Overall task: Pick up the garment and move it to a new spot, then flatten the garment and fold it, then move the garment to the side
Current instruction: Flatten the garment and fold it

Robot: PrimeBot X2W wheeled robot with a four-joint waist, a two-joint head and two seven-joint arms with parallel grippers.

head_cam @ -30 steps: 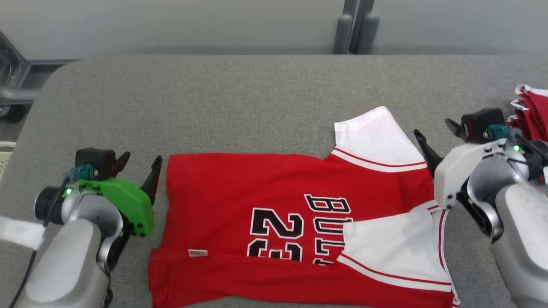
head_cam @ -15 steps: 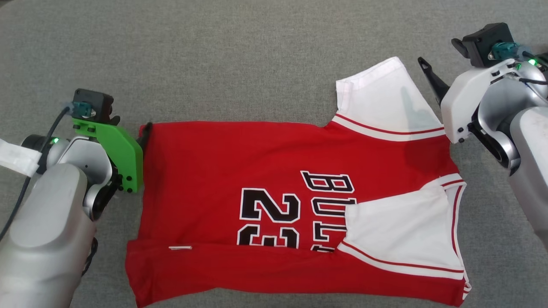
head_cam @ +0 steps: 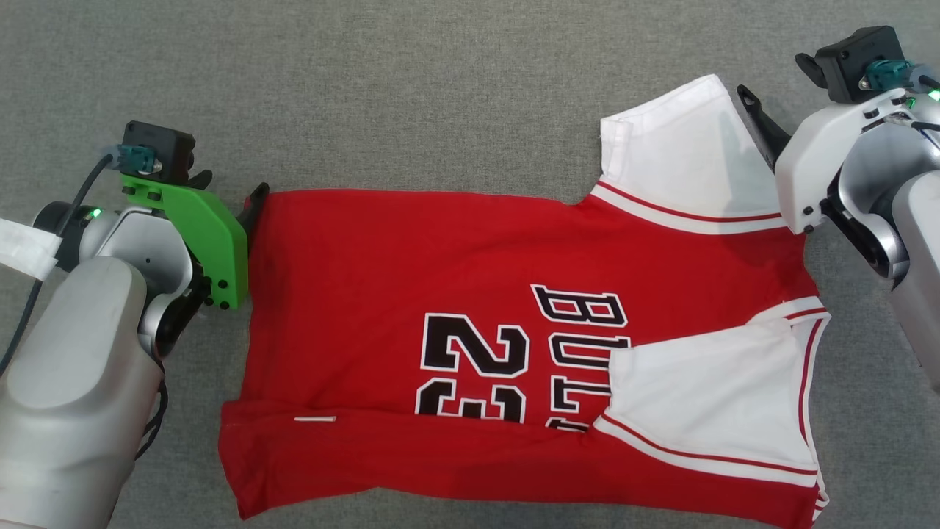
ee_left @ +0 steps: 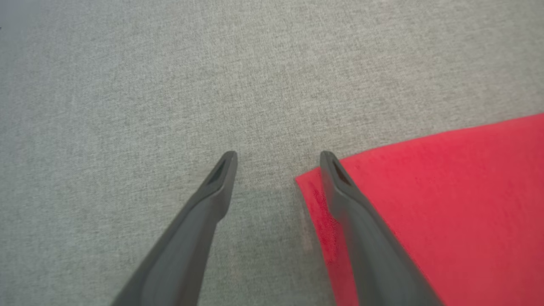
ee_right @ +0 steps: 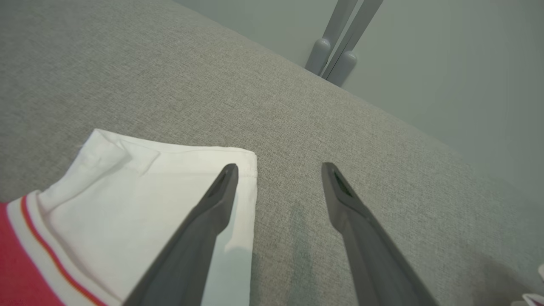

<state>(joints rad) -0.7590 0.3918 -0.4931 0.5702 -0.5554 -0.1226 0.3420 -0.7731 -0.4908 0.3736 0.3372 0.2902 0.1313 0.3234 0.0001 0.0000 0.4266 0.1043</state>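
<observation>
A red jersey with black "23" lettering lies flat on the grey table. Its near long edge is folded over the print, and the near white sleeve is folded onto the front. The far white sleeve sticks out flat. My left gripper is open at the jersey's far left corner. In the left wrist view one finger lies over the red corner. My right gripper is open at the far sleeve's outer edge, with one finger above the white sleeve.
The right wrist view shows the table's far edge, a pale wall and a pair of grey posts beyond it. A scrap of white-edged cloth shows at that view's bottom right corner. Bare grey table surrounds the jersey.
The head camera has tilted down, so the table's far edge left the picture. My left gripper has come forward to the far left corner; my right gripper has closed in on the far sleeve's edge.
</observation>
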